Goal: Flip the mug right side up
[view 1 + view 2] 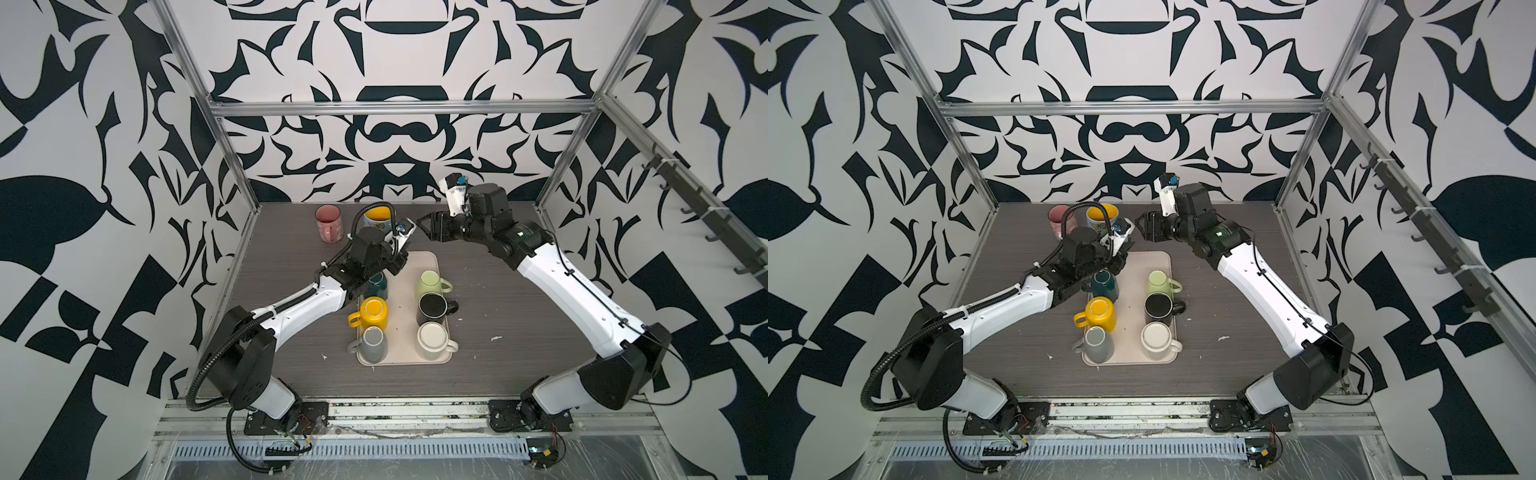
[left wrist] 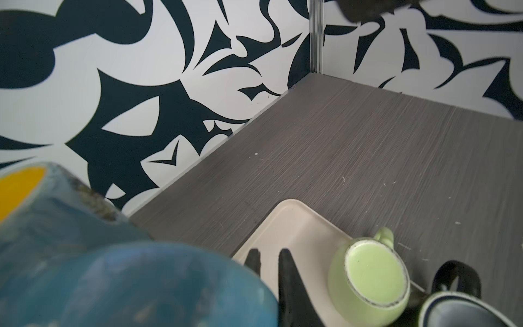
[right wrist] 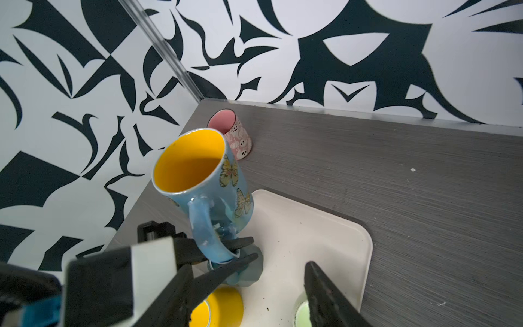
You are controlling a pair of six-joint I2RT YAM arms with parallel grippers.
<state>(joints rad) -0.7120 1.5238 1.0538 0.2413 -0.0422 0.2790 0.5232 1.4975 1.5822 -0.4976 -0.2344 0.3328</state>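
The left gripper clamps the blue mug by its handle, mouth up, above a tray corner. The right gripper is spread and empty near that tray.

Bright, even, diffuse light; faint shadows on the dark grey wood-grain tabletop. Mild bowing toward the edges of both top views. Heavily blurred in the left wrist view: the blue butterfly-printed ceramic mug.

Grey wood-grain table carries a cream tray (mid-table) and a pink mug near its back edge.
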